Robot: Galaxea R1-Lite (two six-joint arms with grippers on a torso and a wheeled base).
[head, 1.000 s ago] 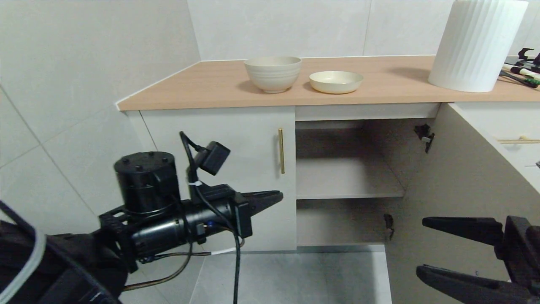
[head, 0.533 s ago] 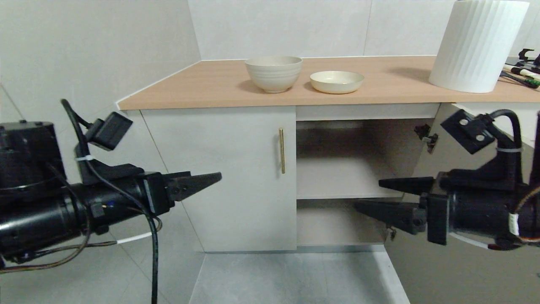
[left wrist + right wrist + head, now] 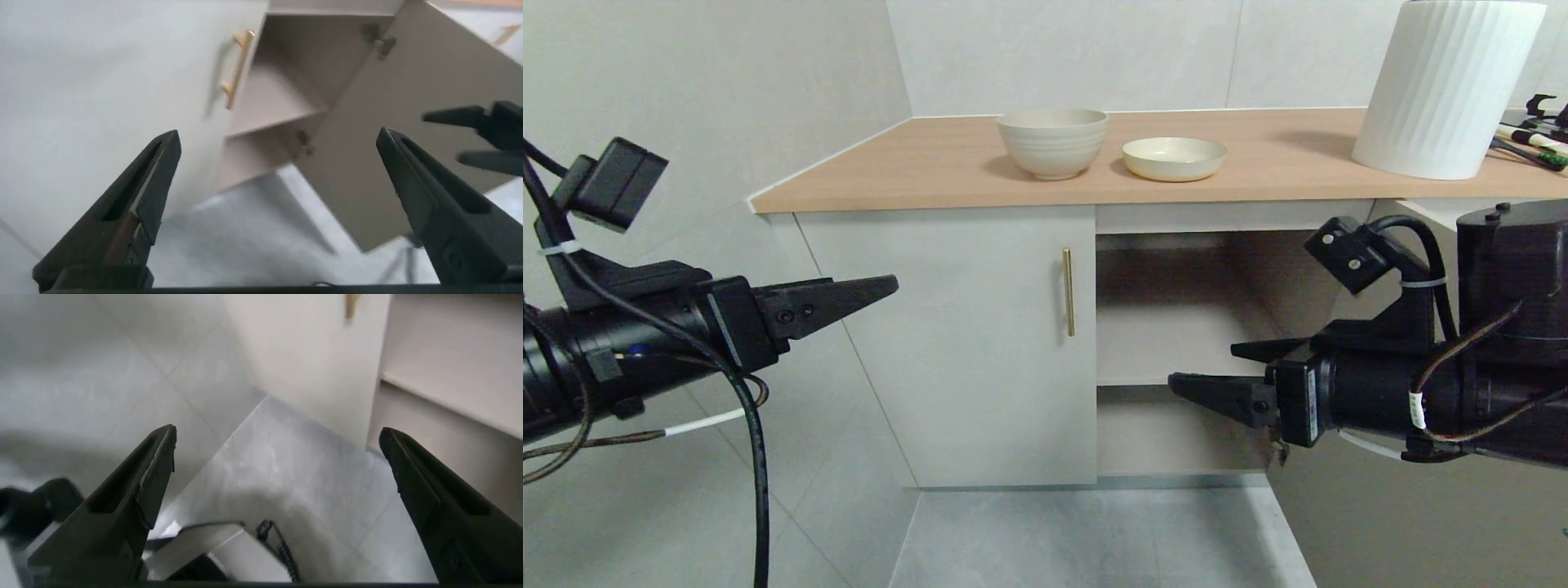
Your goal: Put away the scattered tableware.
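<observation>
Room: a kitchen corner with pale tiled walls and a grey tiled floor.
Cabinet: a white base unit with 2 doors. The closed door is on the robot's left. The open door swings out on the right, baring 1 inner shelf.
Countertop: a light wooden countertop runs along the top of the unit into the corner.
Container: a tall white ribbed container stands on the counter's right end, well apart from the tableware.
Left gripper: the left gripper hangs before the tiled wall, left of the closed door. It points toward the cabinet, below counter height. The left wrist view shows its 2 fingers spread wide with nothing between them.
Right gripper: the right gripper sits before the open compartment, about level with the shelf's front edge. Its fingers are apart and empty, as the right wrist view also shows.
Bowl: a deep cream bowl stands upright on the countertop, above the closed door.
Dish: a shallow cream dish lies just beside the bowl on its right, a narrow gap between them.
Handle: a slim gold handle runs upright along the closed door's right edge.
Utensils: a few utensils lie at the counter's far right edge, too small to identify.
</observation>
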